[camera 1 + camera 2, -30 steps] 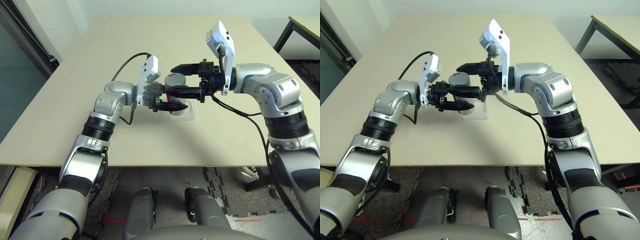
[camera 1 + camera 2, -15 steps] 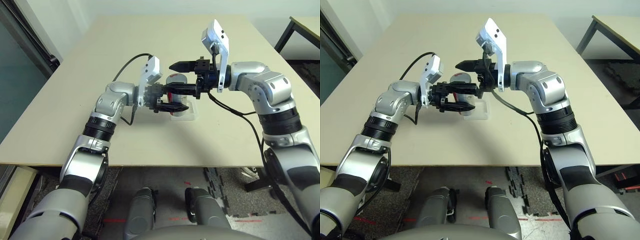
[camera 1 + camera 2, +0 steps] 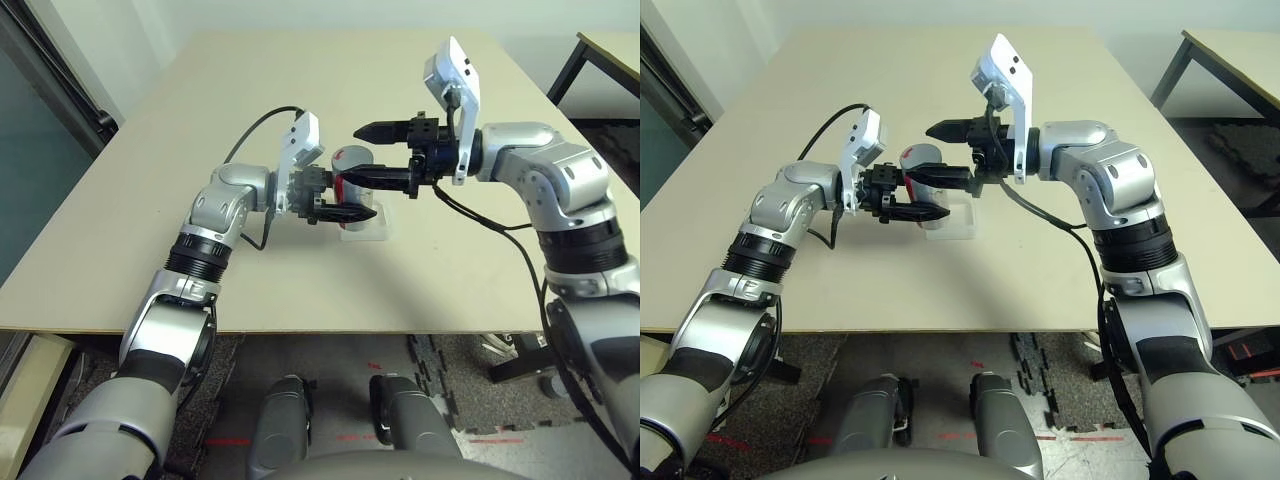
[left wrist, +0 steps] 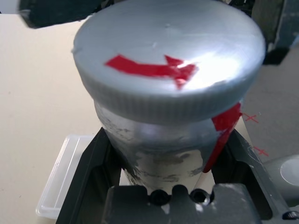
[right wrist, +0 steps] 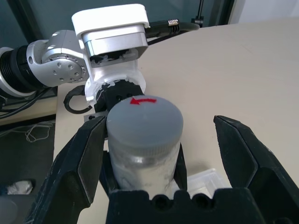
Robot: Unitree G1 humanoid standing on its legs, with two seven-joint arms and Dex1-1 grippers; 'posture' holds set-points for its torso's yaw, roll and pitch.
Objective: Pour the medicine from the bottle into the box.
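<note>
Beige counter (image 3: pixel 150 170), dark floor past its near edge. One bottle (image 3: pixel 350 172), cap on, held mid-counter by the left tool (image 3: pixel 345 205), clamped on its body, just to the near side of the one clear box (image 3: pixel 372 226), likely so pouring lands inside. Right tool (image 3: pixel 362 155) spread wide, fingers either side of the cap (image 5: pixel 144 119), touching nothing; probably for unscrewing. Medicine hidden inside.

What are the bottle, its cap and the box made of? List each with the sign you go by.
Silver-grey bottle with a red stripe: likely plastic under a scuffed silvery coating; patchy wear shows on its wall.
Grey round cap: matte moulded plastic, by its ribbed edge; the red arrow looks like tape.
Clear shallow rectangular box: thin transparent plastic, glossy, with the table visible through it.
</note>
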